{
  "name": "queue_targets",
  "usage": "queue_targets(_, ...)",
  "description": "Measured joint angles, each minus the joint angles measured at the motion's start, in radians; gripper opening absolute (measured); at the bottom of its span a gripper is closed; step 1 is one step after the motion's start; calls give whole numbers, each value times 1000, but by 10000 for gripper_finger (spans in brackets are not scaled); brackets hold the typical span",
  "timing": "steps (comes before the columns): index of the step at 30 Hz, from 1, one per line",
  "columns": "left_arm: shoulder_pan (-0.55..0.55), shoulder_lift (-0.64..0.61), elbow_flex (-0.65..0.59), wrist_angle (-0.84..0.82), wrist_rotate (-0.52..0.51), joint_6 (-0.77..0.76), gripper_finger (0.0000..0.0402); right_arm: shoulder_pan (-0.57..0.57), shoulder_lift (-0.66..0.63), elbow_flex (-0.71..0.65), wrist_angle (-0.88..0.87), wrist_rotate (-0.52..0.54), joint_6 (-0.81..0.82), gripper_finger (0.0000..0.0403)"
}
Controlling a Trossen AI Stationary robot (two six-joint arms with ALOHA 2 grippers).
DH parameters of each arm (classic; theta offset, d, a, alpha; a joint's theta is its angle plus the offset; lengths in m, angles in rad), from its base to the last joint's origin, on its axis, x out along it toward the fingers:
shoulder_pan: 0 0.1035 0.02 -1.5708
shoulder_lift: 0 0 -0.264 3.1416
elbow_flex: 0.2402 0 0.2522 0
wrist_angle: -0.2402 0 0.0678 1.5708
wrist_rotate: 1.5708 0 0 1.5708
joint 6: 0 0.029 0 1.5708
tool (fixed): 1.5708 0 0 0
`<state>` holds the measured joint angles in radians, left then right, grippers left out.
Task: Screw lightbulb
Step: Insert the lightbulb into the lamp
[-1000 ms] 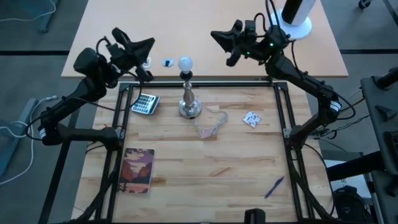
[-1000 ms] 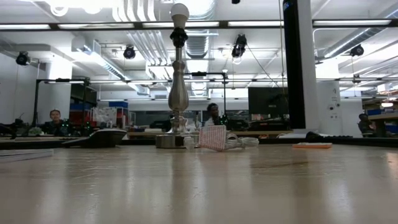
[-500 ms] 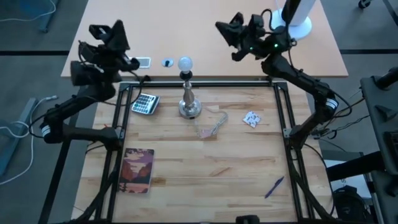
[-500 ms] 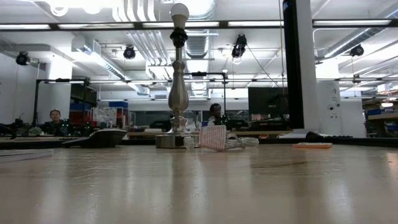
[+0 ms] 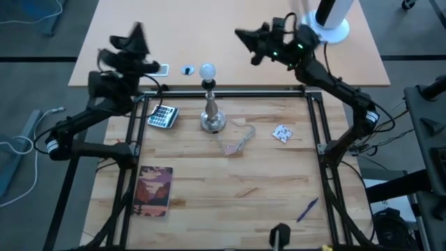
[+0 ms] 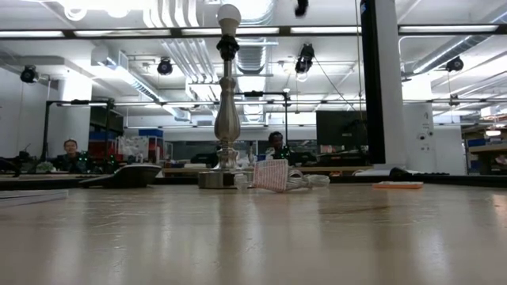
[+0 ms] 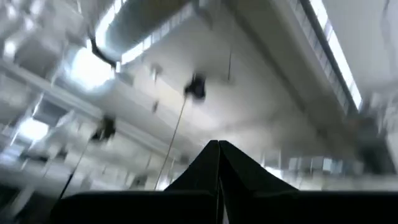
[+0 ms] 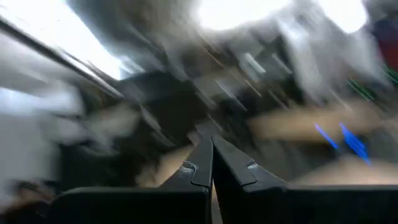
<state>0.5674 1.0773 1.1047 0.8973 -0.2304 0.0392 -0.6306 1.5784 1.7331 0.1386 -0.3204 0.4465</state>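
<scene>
The small white lightbulb point(image 5: 207, 70) sits on top of the silver lamp stand point(image 5: 212, 115), in its black socket; in the low view the bulb point(image 6: 229, 13) tops the upright stand point(image 6: 227, 119). The stand's base rests on the wooden table. My left gripper point(image 5: 136, 33) is raised beyond the table's far left corner, well left of the bulb. Its wrist view point(image 7: 219, 149) shows it shut, empty and pointing up at the ceiling. My right gripper point(image 5: 242, 35) is beyond the far edge, right of the bulb. Its wrist view point(image 8: 211, 148) shows it shut and empty.
A calculator point(image 5: 162, 116) lies left of the stand. A clear bag with a cord point(image 5: 237, 139) and a small white packet point(image 5: 282, 133) lie to its right. A book point(image 5: 155, 189) lies near left, a blue pen point(image 5: 307, 208) near right. People sit in the room behind.
My left gripper has swung away from the bulb toward the table's left and tipped upward. My right gripper has stayed beyond the far edge, turning a little. The bulb and the stand have kept still.
</scene>
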Motion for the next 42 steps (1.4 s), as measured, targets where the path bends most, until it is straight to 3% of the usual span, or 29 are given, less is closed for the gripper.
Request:
queue_targets(2,0,-28,16,-290,-33,2,0,-28,11,58,-287,7,-46,0)
queue_targets(5,-1,-41,74,-749,-1,4,0,-35,37,123,-525,-33,-109,0)
queue_targets(7,-1,-24,123,-959,48,4,0,-34,55,157,-590,-103,-122,0)
queue_targets(10,-2,4,164,-1110,133,19,0,-27,83,183,-595,-213,-127,0)
queue_targets(13,-5,27,180,-1109,199,90,0,-7,115,216,-561,-232,-137,0)
queue_targets(17,4,42,203,-1061,162,170,0,6,141,255,-489,-206,-164,0)
queue_targets(23,145,55,199,-1035,153,280,0,4,136,271,-504,-206,-166,0)
queue_targets(27,240,107,189,-989,340,169,0,53,139,293,-445,-206,-150,0)
queue_targets(31,236,131,198,-867,494,69,0,62,141,326,-382,-125,-162,0)
queue_targets(33,225,126,210,-844,510,52,0,42,137,342,-420,-74,-186,0)
queue_targets(42,145,17,243,-894,513,9,0,-21,80,355,-736,-80,-338,0)
